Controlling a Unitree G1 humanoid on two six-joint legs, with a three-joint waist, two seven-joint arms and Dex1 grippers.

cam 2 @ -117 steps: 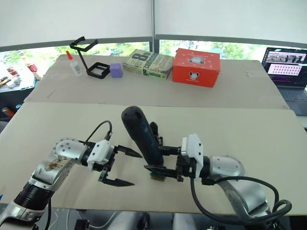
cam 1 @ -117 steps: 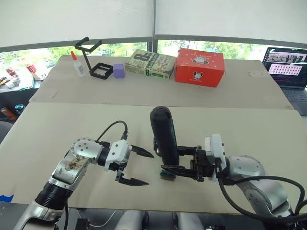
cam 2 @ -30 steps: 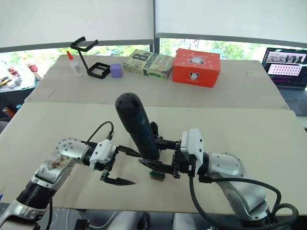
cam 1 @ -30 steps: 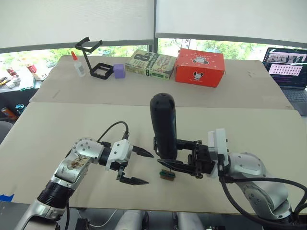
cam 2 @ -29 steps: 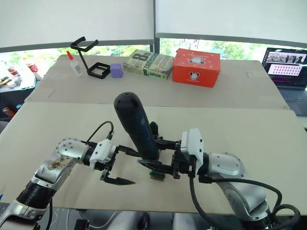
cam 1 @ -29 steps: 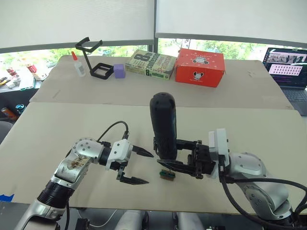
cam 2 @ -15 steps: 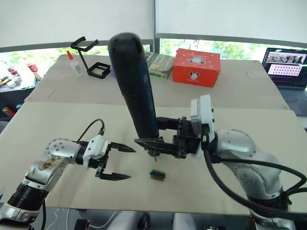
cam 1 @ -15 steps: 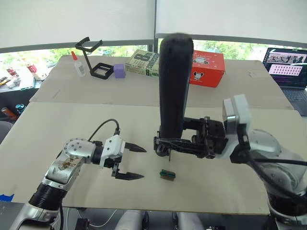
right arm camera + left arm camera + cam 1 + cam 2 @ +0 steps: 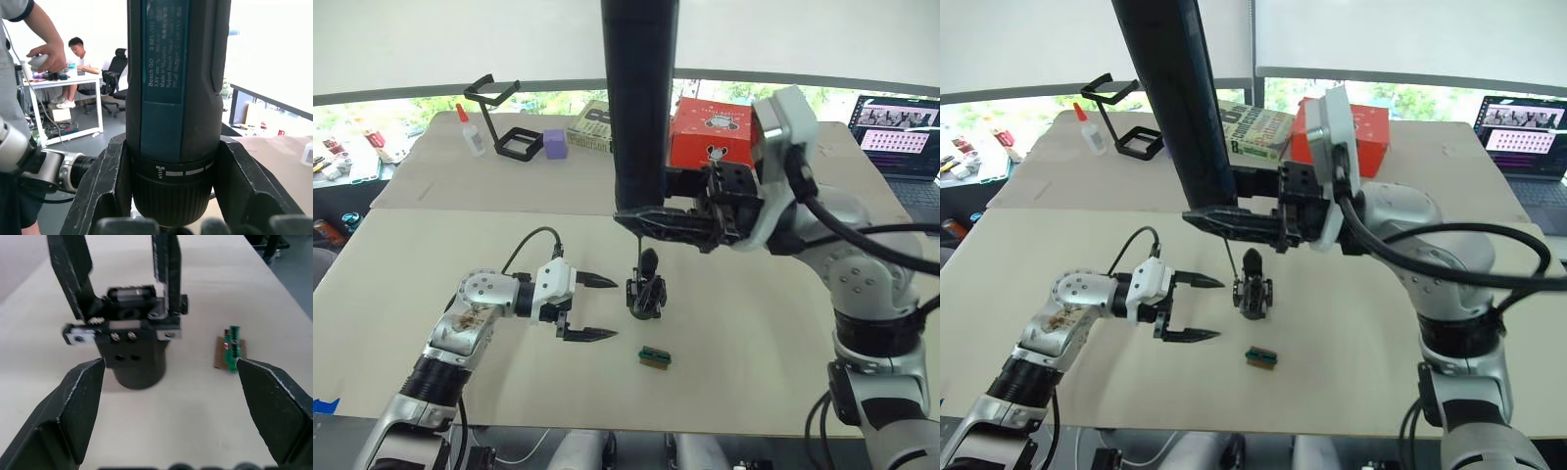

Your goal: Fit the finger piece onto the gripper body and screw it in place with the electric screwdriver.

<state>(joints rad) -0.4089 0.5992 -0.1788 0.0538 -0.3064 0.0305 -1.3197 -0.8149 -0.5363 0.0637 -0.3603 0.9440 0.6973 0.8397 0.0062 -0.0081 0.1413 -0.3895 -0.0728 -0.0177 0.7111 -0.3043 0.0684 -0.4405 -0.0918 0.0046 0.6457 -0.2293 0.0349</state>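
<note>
The electric screwdriver [image 9: 641, 108] is a thick black cylinder held upright, high over the table, with my right gripper [image 9: 651, 217] shut on its lower end. Its thin bit [image 9: 634, 247] hangs just above the gripper body [image 9: 646, 294], a small black mechanism standing on the table. In the left wrist view the gripper body [image 9: 134, 345] has two black fingers standing on it; I cannot tell the finger piece apart from them. My left gripper [image 9: 610, 308] is open just left of the body, not touching it. In the right wrist view both fingers [image 9: 105, 181] clamp the screwdriver [image 9: 176, 98].
A small green-and-black block [image 9: 653, 357] lies in front of the gripper body. At the far table edge stand a red box [image 9: 720, 125], a book [image 9: 590, 135], a purple cube [image 9: 555, 144], a black stand [image 9: 499, 117] and a glue bottle [image 9: 470, 132]. A laptop [image 9: 899, 122] is far right.
My right gripper has lifted the screwdriver higher above the table, uncovering the gripper body beneath its bit. My left gripper has edged closer to the body, still open.
</note>
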